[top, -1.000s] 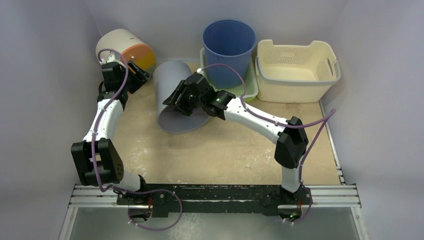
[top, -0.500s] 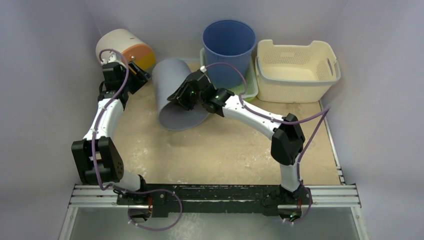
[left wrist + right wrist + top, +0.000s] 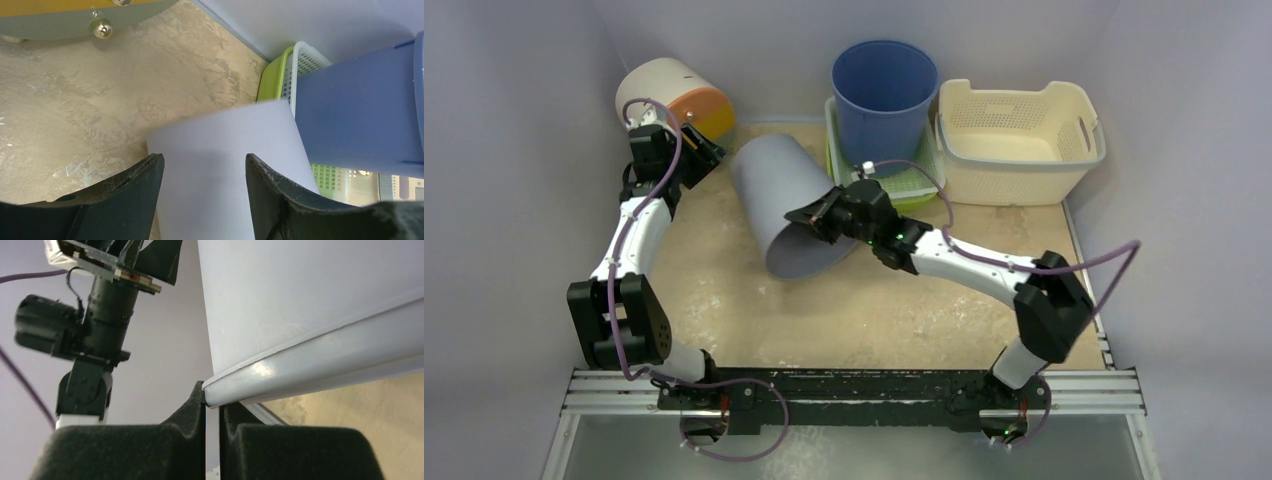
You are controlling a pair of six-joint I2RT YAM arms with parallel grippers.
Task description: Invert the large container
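The bin point(image 3: 784, 205) was seen lying on its side on the worktop point(image 3: 874, 300), its rim pinched by the clenched right hand point(image 3: 812, 217); that rim should be swung down under the closed end without being let slip. The left hand point(image 3: 700, 152) was released near that end, and room was narrowed by the bucket point(image 3: 882, 95), basket point(image 3: 1024, 165) and drum point(image 3: 669, 95) behind

Lab test cell: plain walls point(image 3: 514, 60), arm rail point(image 3: 1094, 392) (aluminium).
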